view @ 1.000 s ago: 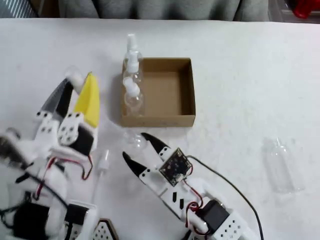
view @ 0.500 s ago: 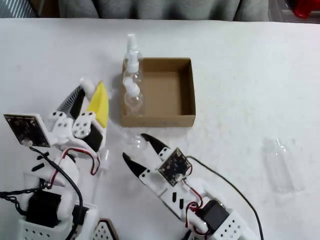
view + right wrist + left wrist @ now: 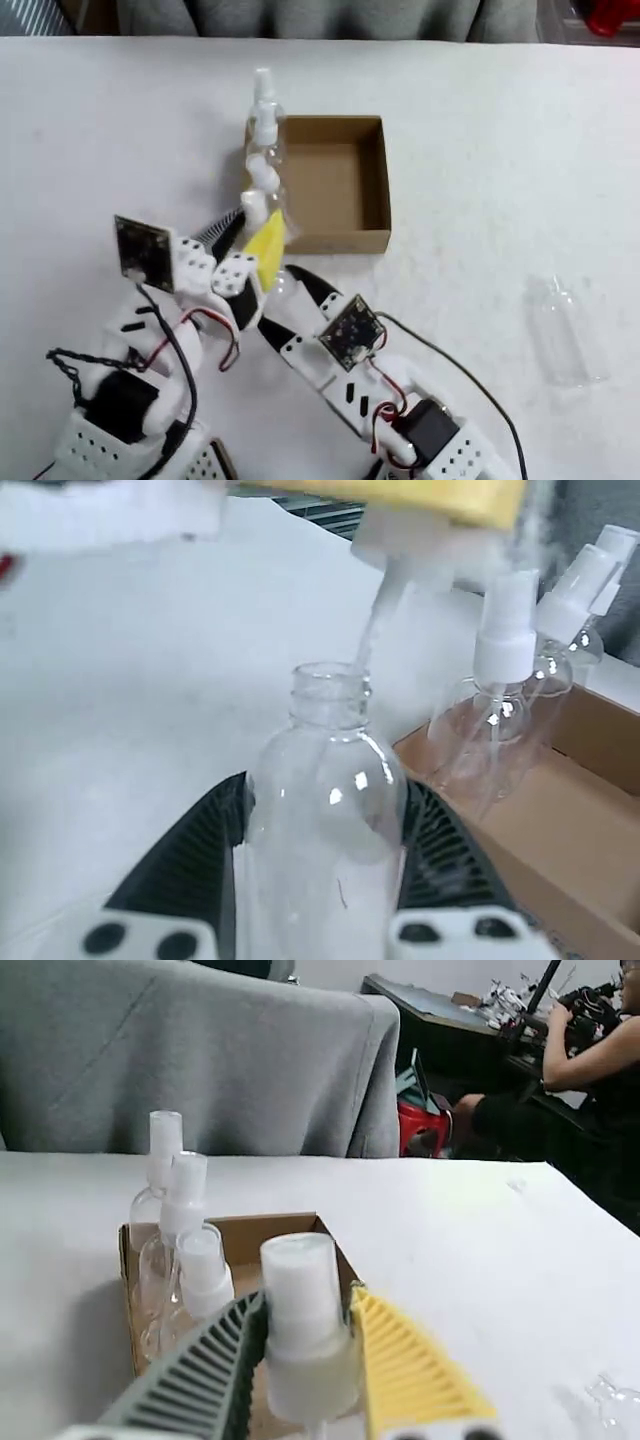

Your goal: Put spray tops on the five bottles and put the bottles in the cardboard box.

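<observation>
My left gripper [image 3: 252, 225] is shut on a white spray top [image 3: 305, 1330], held between its grey and yellow fingers. The top hangs just above an open clear bottle [image 3: 325, 820], and its thin tube [image 3: 375, 620] reaches down to the bottle's mouth. My right gripper [image 3: 325, 790] is shut on that bottle, which stands upright in front of the cardboard box [image 3: 350, 190]. In the high view the bottle [image 3: 285, 283] is partly hidden under the yellow finger. Three bottles with spray tops [image 3: 265, 140] stand inside the box along its left wall.
Another clear bottle [image 3: 560, 330] without a top lies on the white table at the right. The two arms are close together near the box's front left corner. A grey chair back stands beyond the table's far edge.
My left arm has swung to the right with the spray top, from the table's left side to above the bottle in my right gripper. The right arm has kept still.
</observation>
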You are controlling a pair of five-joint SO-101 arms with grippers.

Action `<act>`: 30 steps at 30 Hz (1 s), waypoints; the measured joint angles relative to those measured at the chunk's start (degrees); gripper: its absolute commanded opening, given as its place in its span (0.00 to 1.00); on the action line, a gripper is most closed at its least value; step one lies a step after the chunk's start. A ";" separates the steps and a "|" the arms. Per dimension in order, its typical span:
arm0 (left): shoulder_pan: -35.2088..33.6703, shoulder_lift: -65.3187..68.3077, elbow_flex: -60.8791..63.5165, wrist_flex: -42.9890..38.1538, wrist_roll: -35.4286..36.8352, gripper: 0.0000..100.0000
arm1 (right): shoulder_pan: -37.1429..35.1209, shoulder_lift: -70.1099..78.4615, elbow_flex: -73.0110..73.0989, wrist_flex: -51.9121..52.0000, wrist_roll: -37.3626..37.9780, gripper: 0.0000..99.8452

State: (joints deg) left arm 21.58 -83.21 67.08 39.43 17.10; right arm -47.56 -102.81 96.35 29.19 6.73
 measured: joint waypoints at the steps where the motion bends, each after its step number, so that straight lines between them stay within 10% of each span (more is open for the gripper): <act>1: 0.09 0.00 0.35 0.00 0.00 0.02 | 0.00 0.00 0.00 0.00 0.00 0.01; 30: 1.05 -8.44 6.07 4.92 0.09 0.02 | 2.99 0.00 0.00 0.00 -3.69 0.01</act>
State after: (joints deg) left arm 22.64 -91.65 73.14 44.35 17.19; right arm -44.57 -102.81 96.35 29.19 3.03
